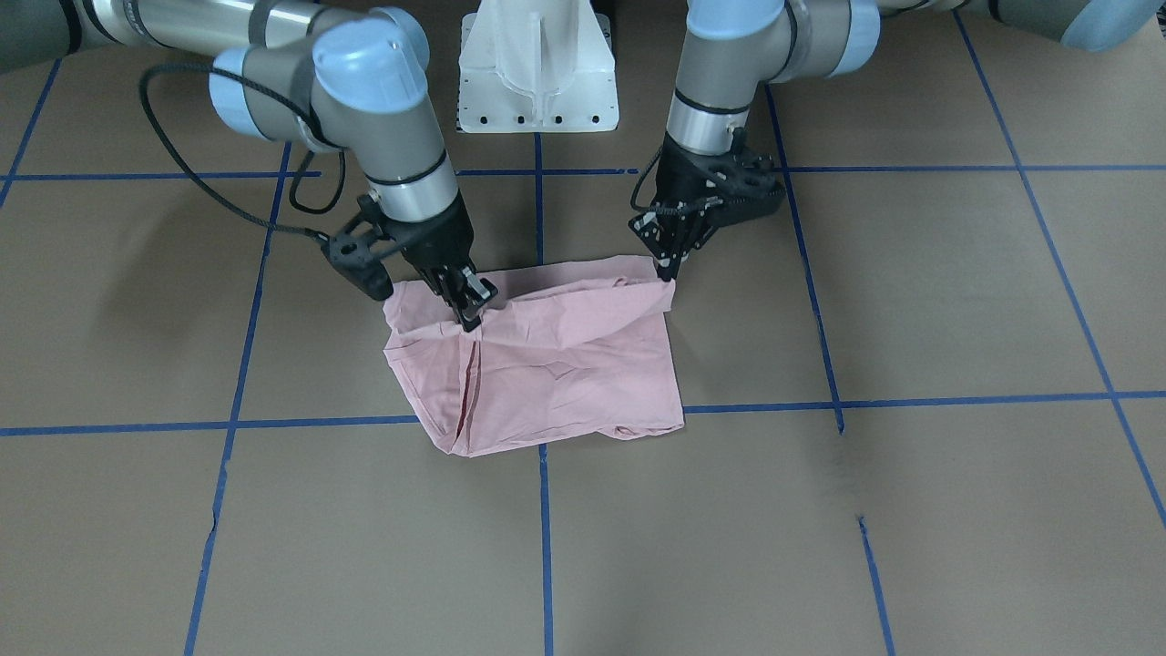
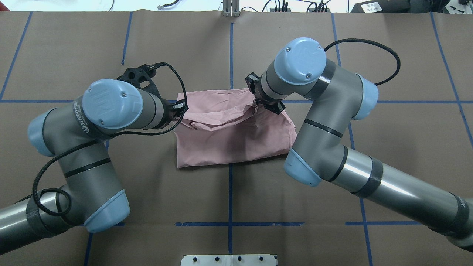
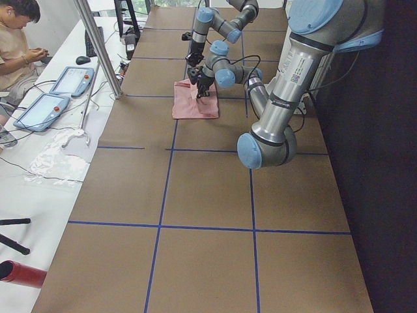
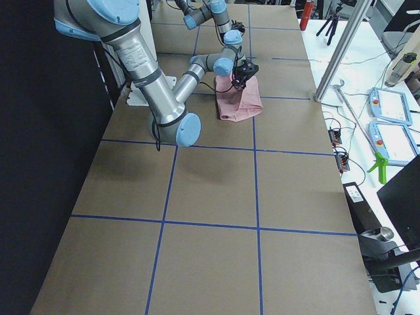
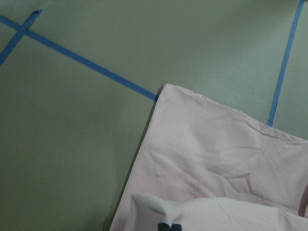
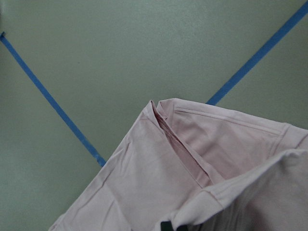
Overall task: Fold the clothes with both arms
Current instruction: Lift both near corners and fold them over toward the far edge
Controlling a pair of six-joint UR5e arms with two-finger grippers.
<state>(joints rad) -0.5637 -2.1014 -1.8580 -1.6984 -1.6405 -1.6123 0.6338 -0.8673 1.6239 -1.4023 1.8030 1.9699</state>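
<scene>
The pale pink T-shirt (image 1: 565, 374) lies folded into a rough rectangle on the brown table, plain side up, with no cartoon or lettering showing. It also shows in the overhead view (image 2: 229, 136). My left gripper (image 1: 671, 271) is shut on the shirt's corner at the edge nearest the robot base and holds it well up off the table; from overhead the left gripper (image 2: 182, 107) is at the shirt's left. My right gripper (image 1: 469, 310) is shut on a bunched fold of the same edge; in the overhead view the right gripper (image 2: 255, 100) is mostly hidden under its wrist. Both wrist views show raised cloth (image 5: 216, 159) (image 6: 192, 168).
The white pedestal base (image 1: 537, 73) stands behind the shirt on the robot's side. Blue tape lines (image 1: 547, 510) grid the brown table. A side bench with tablets (image 3: 45, 104) and a seated person (image 3: 16, 39) runs along the far edge.
</scene>
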